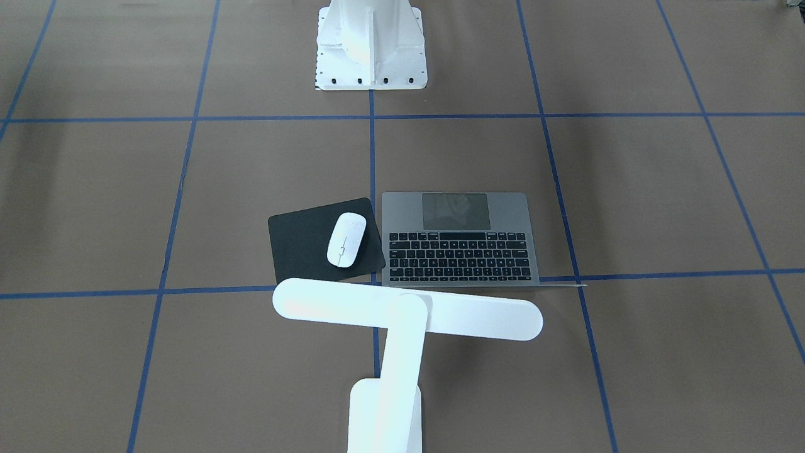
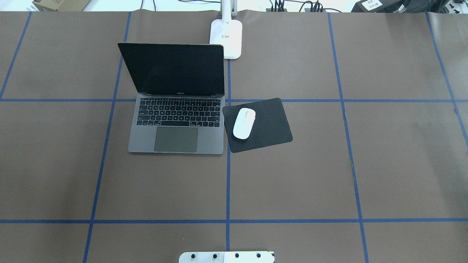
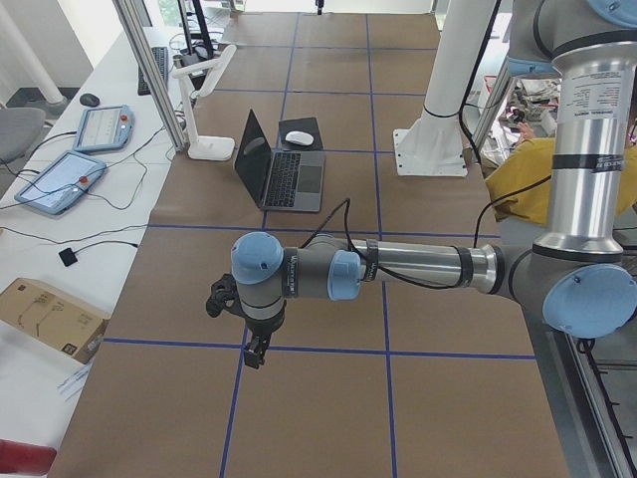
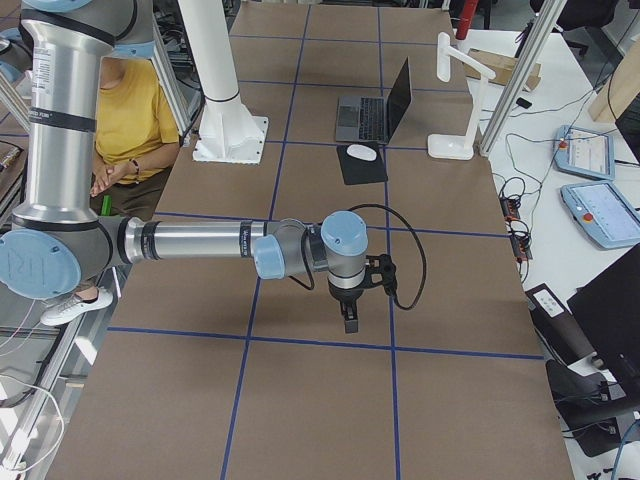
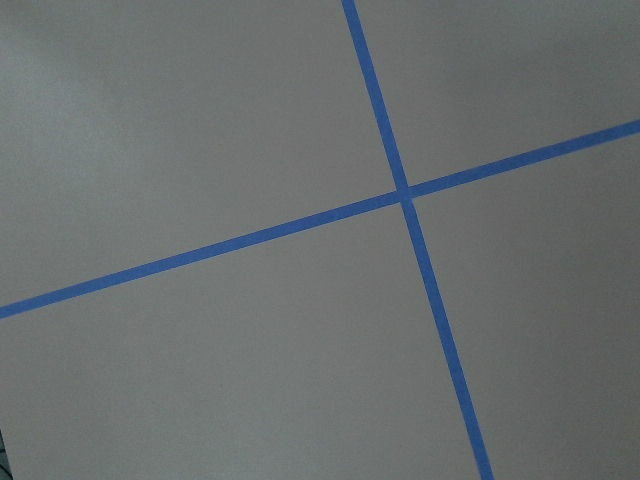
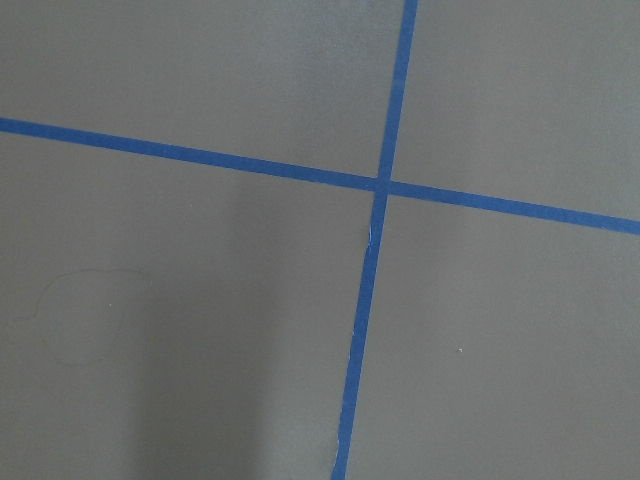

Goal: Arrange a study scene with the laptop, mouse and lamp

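The grey laptop (image 2: 175, 124) stands open left of the table's middle, its screen raised. The white mouse (image 2: 244, 123) lies on a black mat (image 2: 272, 126) right beside the laptop. The white lamp (image 1: 407, 309) stands at the far edge behind them, its base (image 2: 226, 36) behind the laptop's screen and its bar head up above its base. My left gripper (image 3: 257, 354) and right gripper (image 4: 350, 318) hang over bare table far out at the two ends. They show only in the side views, so I cannot tell whether they are open or shut.
The white bolted pedestal (image 1: 371, 44) stands at the robot's side of the table. Blue tape lines (image 5: 405, 190) cross the brown surface under both wrists. A person in yellow (image 4: 130, 120) sits beside the robot. Tablets (image 3: 60, 179) and cables lie on the side bench.
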Robot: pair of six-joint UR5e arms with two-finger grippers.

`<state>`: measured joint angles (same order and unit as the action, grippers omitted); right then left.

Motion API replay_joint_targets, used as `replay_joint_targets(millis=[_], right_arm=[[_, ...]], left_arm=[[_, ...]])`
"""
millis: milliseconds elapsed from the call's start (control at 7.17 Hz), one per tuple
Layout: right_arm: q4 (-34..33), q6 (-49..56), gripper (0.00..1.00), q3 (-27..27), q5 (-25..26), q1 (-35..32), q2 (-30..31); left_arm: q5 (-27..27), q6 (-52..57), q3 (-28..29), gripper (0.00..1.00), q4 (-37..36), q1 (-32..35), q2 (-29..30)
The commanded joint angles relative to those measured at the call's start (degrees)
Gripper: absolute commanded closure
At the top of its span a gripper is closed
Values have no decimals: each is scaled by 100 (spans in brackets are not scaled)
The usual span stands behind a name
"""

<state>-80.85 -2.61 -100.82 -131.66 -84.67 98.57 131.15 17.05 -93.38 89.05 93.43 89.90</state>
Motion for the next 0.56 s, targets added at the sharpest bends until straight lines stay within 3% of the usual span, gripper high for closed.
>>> replay_joint_targets(millis=[0, 419], right_arm=[[0, -2, 0, 10, 0, 82, -4], [0, -29, 0, 10, 0, 196, -13]], left_arm=[[7, 8, -31, 0, -2, 0, 1], [-2, 9, -22, 0, 7, -9, 1]])
